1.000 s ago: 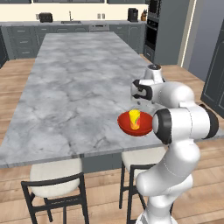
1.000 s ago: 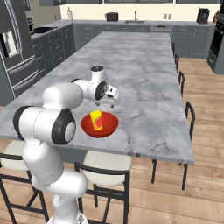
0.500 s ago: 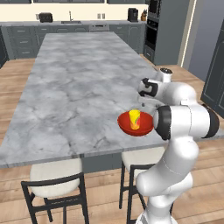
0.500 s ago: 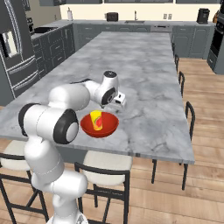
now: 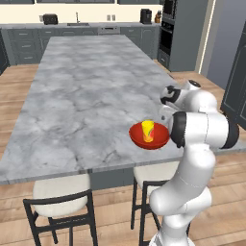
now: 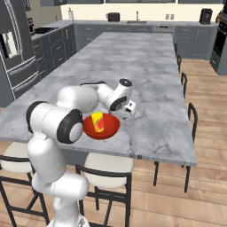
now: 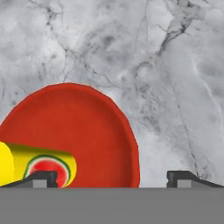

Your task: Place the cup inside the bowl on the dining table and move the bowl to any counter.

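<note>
On the near end of the dining table [image 5: 81, 96] you've got the cup [image 5: 148, 130] standing upright inside the bowl [image 5: 149, 138], so that part looks sorted. Bowl sits close to the table's front edge, above the stools. In the left base view, going left to right, it's marble, then the red bowl with the yellow cup in it, then the arm's white body crowding in from the right, with the gripper [image 5: 166, 100] sitting just behind the bowl. From the right base view the order flips: arm on the left, bowl [image 6: 102, 127] and cup [image 6: 97, 123] in the middle, gripper [image 6: 129, 109] just off the bowl's far right rim, bare marble beyond. In the hand view you can see the fingertips [image 7: 43, 178] spread as wide as they go, one over the cup [image 7: 35, 164], the other over marble past the bowl's [image 7: 87, 131] rim. Nothing's in the jaws. Way back along the wall is the counter [image 5: 29, 26] with its dark cabinets.
</note>
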Available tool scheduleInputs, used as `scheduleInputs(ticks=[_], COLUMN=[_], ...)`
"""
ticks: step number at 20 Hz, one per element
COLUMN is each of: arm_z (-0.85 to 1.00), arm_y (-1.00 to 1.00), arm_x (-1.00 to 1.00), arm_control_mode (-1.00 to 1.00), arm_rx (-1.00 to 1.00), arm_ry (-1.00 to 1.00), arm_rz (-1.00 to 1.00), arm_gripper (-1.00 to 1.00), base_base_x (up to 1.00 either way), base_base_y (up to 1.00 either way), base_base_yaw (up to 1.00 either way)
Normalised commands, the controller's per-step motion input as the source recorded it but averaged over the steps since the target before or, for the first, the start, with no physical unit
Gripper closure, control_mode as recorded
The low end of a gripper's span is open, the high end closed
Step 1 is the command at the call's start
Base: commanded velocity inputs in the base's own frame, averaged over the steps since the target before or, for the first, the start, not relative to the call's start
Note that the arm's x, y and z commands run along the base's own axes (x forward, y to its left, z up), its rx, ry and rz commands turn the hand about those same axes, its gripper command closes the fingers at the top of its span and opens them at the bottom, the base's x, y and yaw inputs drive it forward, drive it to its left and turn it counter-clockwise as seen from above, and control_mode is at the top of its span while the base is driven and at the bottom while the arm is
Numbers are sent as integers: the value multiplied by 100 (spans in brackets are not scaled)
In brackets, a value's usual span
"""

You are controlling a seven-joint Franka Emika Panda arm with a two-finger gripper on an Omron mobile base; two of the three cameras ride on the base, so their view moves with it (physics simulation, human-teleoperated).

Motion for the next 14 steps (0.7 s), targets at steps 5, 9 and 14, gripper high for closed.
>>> scheduleInputs(ticks=[5,9,14], arm_z=[-9,-19,-34], arm_y=[-5,0,0], arm_x=[-8,-10,-1], arm_control_mode=[-100,-100,-100], arm_rx=[12,12,3], arm_ry=[0,0,0], arm_rz=[0,0,0], arm_gripper=[-100,-100,-100], base_base_x=[0,0,0], base_base_y=[0,0,0], base_base_yaw=[0,0,0])
